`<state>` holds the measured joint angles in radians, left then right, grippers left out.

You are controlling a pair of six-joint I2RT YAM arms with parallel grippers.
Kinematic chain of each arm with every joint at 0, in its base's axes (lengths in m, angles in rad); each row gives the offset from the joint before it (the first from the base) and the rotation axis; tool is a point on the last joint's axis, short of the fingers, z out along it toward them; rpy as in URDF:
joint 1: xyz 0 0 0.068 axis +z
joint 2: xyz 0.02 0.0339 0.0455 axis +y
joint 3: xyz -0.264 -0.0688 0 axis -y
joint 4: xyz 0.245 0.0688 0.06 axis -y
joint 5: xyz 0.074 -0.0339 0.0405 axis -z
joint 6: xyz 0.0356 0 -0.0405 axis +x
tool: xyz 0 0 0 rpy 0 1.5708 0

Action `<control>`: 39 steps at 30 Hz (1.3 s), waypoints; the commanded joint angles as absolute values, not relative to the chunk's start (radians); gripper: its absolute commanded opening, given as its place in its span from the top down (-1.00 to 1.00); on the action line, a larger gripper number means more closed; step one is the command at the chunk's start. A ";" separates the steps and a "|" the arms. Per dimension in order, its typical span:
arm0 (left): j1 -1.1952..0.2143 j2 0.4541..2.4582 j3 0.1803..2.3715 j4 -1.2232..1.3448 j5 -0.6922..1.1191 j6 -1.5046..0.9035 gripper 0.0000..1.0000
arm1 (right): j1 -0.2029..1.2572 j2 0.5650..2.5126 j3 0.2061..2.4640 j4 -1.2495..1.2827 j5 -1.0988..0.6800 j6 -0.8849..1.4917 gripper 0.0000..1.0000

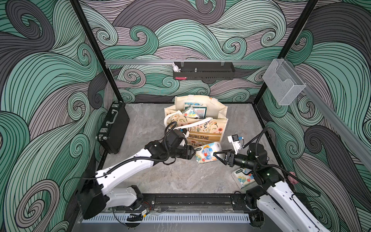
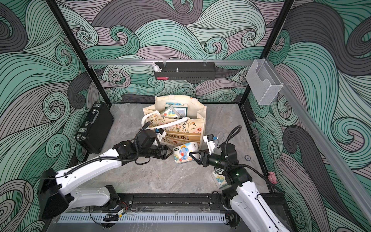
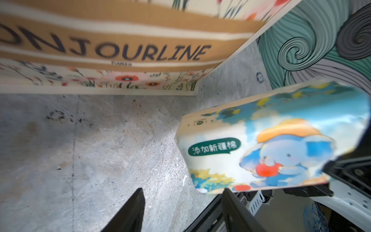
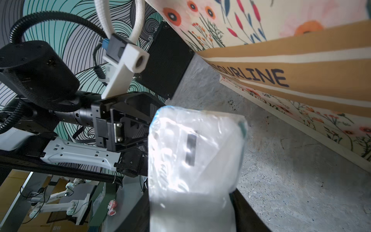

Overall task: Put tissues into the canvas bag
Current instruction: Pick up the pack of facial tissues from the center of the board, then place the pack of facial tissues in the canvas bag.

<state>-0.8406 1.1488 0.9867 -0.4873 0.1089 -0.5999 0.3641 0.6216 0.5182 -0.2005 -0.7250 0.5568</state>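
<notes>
To me the bag (image 1: 208,128) looked like matt woven cloth; the pack (image 1: 207,153) below it wore glossy, crinkled plastic film. The table (image 1: 180,176) showed a dull, mottled stone finish. At frame left, the briefcase (image 1: 115,128) was textured black with shiny metal fittings.

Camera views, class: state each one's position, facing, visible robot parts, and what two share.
Top views: high behind robot, looking down; both arms, cream canvas bag.
Left wrist: on left arm, facing bag; open left end effector.
Right wrist: on right arm, facing left arm; right end effector grips blue elephant-print tissue pack.
Wrists share pack.
</notes>
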 commanded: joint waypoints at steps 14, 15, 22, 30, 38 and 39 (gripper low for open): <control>-0.786 0.580 0.981 -0.852 -0.218 -0.405 -0.41 | 0.347 1.118 1.350 -0.124 -0.769 0.492 -0.07; -0.785 0.570 0.971 -0.862 -0.234 -0.398 -0.41 | 0.337 1.136 1.367 -0.083 -0.795 0.528 -0.07; -0.785 0.565 0.931 -0.869 -0.276 -0.344 -0.42 | 0.258 1.135 1.454 -0.079 -0.772 0.563 -0.09; -0.783 0.591 0.884 -0.833 -0.246 -0.321 -0.41 | 0.226 1.205 1.552 -0.382 -0.384 0.312 -0.07; -0.784 0.588 0.878 -0.834 -0.244 -0.328 -0.41 | 0.297 1.300 1.568 -0.554 -0.196 0.138 -0.10; -0.784 0.593 0.878 -0.833 -0.243 -0.325 -0.41 | 0.299 1.312 1.564 -0.571 -0.197 0.135 -0.11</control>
